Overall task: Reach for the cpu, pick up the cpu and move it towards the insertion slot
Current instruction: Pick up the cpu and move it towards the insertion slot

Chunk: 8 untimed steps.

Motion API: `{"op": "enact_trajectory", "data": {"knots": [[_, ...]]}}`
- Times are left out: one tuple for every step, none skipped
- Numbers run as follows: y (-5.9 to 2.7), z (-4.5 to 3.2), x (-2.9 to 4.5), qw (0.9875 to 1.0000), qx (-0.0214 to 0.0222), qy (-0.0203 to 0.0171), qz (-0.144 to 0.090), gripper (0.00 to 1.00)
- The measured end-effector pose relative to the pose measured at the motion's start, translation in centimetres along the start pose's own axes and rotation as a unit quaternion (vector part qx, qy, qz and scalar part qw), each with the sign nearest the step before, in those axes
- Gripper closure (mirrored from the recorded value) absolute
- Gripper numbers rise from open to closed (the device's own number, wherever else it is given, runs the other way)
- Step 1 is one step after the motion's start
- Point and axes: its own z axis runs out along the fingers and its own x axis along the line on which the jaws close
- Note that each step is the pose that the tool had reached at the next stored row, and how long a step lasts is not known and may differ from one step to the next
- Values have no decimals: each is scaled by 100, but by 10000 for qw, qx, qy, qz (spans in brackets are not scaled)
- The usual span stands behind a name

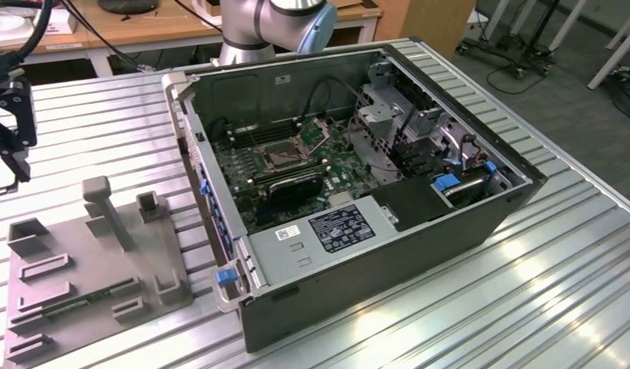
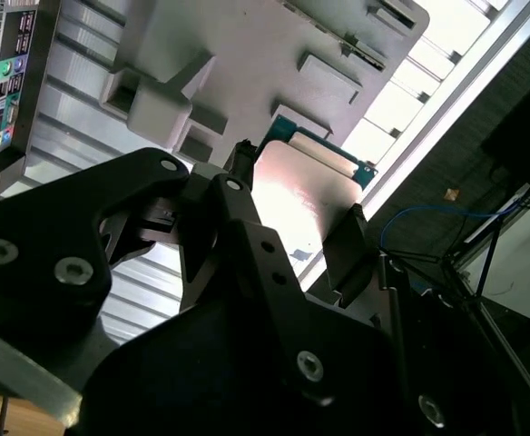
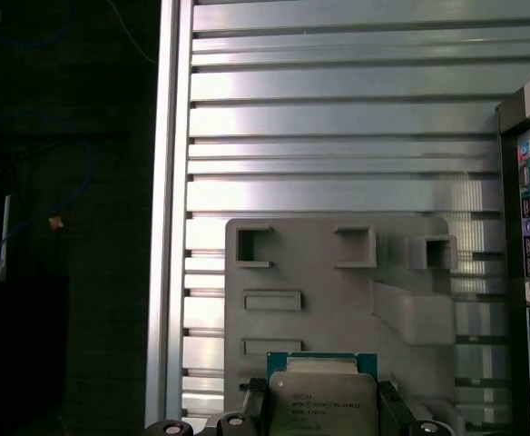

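A ribbed aluminium desk (image 1: 561, 307) fills the scene, with an open computer case (image 1: 397, 231) at its middle and a grey fixture plate (image 1: 99, 261) towards the exterior view's left.

The end effector (image 1: 12, 165) hangs at the far left of that view, above the desk and beyond the plate. In the first wrist view the end effector (image 3: 324, 401) is closed narrowly on the cpu (image 3: 322, 409), one finger against each of two opposite edges. The chip is oblong, so one axis is longer. It lies flat with its pale metal lid facing that camera and a green edge strip turned towards the fixture plate (image 3: 338, 272). In the second wrist view the cpu (image 2: 306, 191) sits apart from the fixture plate (image 2: 247, 54).

The insertion slot (image 1: 281, 157) lies on the green motherboard (image 1: 243, 173) inside the case, well apart from the chip. The plate's upright posts and the case's side wall (image 1: 191, 146) stand between them. The case is open on top. The desk's edge rail (image 3: 170, 227) runs close beside the plate.
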Motion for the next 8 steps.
{"op": "enact_trajectory", "data": {"knots": [[1, -12, -1, 10000, 0, 0, 0, 46], [1, -27, -1, 10000, 0, 0, 0, 46], [2, -40, -1, 10000, 0, -1, -1, 46], [3, -56, -1, 10000, 0, -1, -1, 46], [4, -74, -1, 10000, 0, -1, -1, 46], [5, -93, -2, 10000, 0, -1, -1, 46], [6, -110, -1, 10000, -1, -1, -1, 46], [7, -123, -2, 10000, -1, -3, -1, 46]]}}
